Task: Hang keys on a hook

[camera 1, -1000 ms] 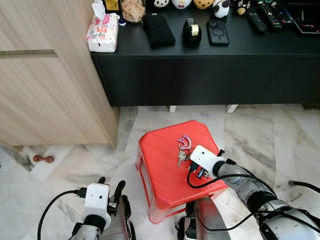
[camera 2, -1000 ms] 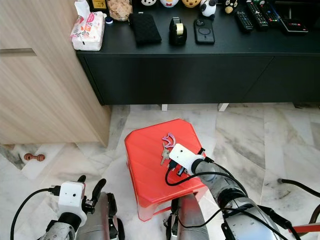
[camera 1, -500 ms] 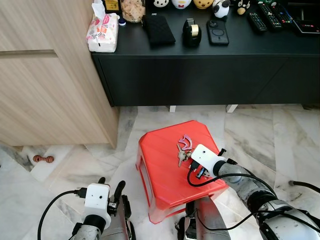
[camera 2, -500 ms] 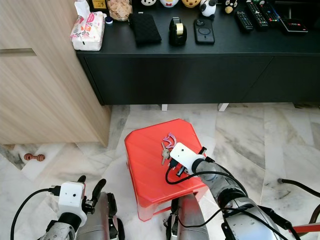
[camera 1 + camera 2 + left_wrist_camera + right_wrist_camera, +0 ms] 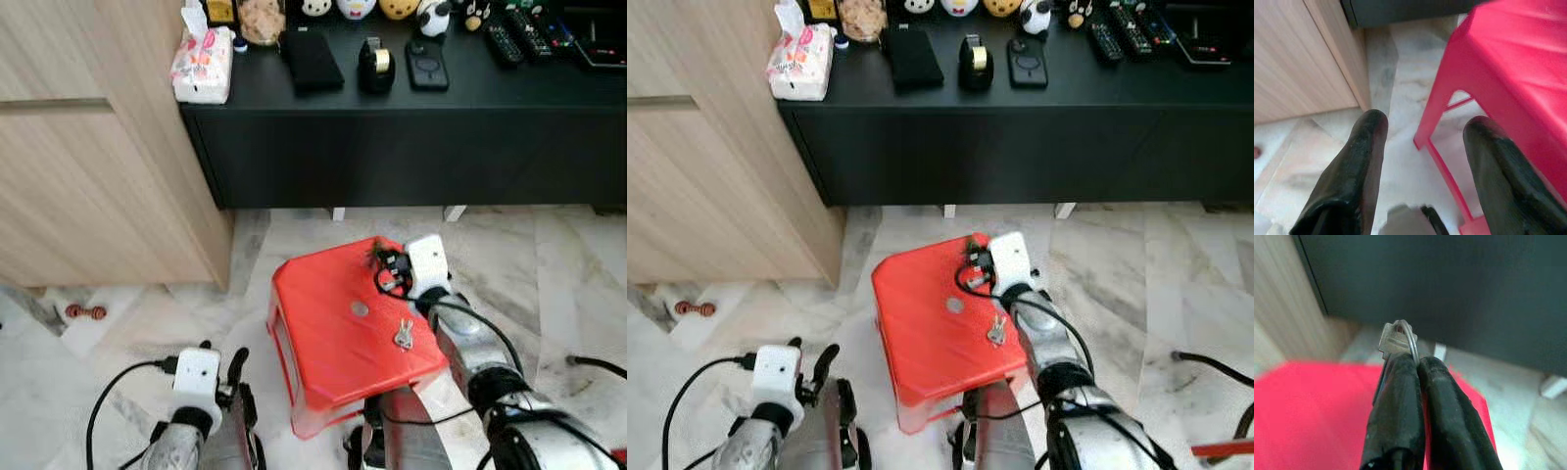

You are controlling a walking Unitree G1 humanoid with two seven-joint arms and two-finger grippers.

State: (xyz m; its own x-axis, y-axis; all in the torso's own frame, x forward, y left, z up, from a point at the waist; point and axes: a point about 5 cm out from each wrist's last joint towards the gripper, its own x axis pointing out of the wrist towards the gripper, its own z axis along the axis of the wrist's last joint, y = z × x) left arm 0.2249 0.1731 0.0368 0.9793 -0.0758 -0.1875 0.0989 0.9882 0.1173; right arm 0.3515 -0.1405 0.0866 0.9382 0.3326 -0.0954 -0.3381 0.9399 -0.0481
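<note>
Right pincer: closed on keys, frame centre, above red stool
Left pincer: open, idle, lower left
Risk: thin pinch; one key already lies loose on stool

Glossy red plastic stool, shiny metal keys, matte black cabinet, polished marble floor.

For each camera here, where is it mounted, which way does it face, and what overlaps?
Head eyes: look down at red stool, both arms, right end effector.
Left wrist: along open left end effector at floor beside the stool.
Right wrist: along shut fingers pinching keys, black cabinet beyond.
All share the stool.
</note>
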